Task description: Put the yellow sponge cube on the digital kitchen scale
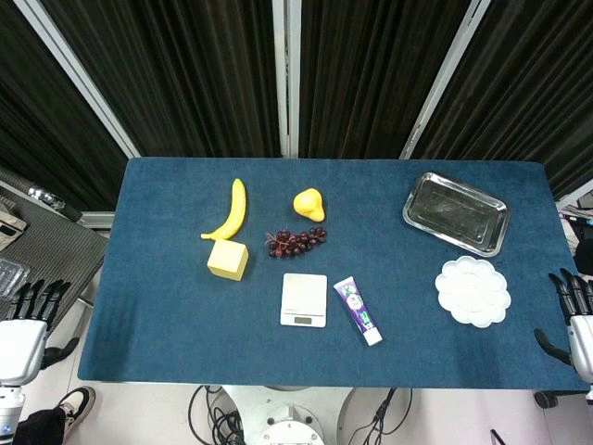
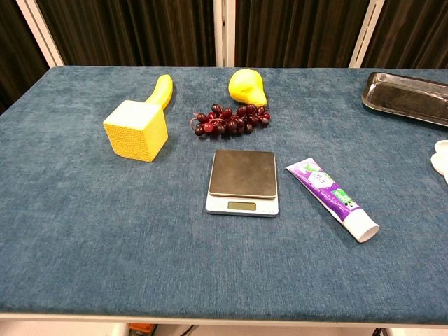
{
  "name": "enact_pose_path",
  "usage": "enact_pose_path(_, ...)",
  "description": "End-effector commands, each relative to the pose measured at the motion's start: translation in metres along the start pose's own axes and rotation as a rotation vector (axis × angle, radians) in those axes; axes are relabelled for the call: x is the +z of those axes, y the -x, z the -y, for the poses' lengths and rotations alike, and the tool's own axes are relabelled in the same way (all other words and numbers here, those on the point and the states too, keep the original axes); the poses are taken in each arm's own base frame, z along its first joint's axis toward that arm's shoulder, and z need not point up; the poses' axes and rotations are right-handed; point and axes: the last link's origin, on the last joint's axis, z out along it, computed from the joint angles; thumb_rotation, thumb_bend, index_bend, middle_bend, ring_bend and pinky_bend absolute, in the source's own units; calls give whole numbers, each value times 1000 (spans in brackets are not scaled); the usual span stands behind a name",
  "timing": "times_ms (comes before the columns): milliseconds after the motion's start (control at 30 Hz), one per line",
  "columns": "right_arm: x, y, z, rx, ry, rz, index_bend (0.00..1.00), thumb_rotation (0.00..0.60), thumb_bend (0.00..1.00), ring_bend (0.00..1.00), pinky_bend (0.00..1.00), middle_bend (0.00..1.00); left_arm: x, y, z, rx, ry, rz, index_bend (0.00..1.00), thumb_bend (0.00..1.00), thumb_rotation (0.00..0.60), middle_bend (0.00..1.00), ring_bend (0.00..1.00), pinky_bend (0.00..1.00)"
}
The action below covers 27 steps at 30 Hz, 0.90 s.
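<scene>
The yellow sponge cube (image 1: pixel 228 259) (image 2: pixel 136 130) sits on the blue table left of centre, just in front of the banana's tip. The digital kitchen scale (image 1: pixel 304 299) (image 2: pixel 243 182) lies to the cube's right and nearer the front edge, its plate bare. My left hand (image 1: pixel 28 320) hangs off the table's left side, fingers spread, holding nothing. My right hand (image 1: pixel 576 320) hangs off the right side, fingers also apart and empty. The chest view shows neither hand.
A banana (image 1: pixel 231 211) (image 2: pixel 160 92), a yellow pear (image 1: pixel 309 204) (image 2: pixel 246 87) and dark grapes (image 1: pixel 296 242) (image 2: pixel 231 120) lie behind the cube and scale. A toothpaste tube (image 1: pixel 358 310) (image 2: pixel 332 197) lies right of the scale. A metal tray (image 1: pixel 456 212) and white palette (image 1: pixel 473 291) sit at right.
</scene>
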Motion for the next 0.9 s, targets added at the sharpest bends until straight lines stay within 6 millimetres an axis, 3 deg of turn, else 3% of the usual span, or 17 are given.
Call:
enact_pose_path(33,2,-2,3,-3,-11,-11,0,600,175,0,0,0,-2,0,1,-5,-4,3,85,194,600,76,0,20)
enact_pose_path(300,4,-7,6,25,-15,-13,0,600,180,0,0,0,-2,0,-3,-9,3,13,85,193,600,81,0,20)
enact_pose_path(467,9,-13,8,53,-27,-15,0,600,177,0,0,0,7,-1,-17,-14,64,54,85,193,600,90,0,34)
enact_pose_path(667,17,-18,10,64,-35,-26,0,600,177,0,0,0,30,8,-67,-56,329,115,85,195,600,91,0,110)
enact_pose_path(900,22,-26,7,106,-25,-37,0,600,189,0,0,0,52,31,-141,-67,611,223,85,196,600,91,0,127)
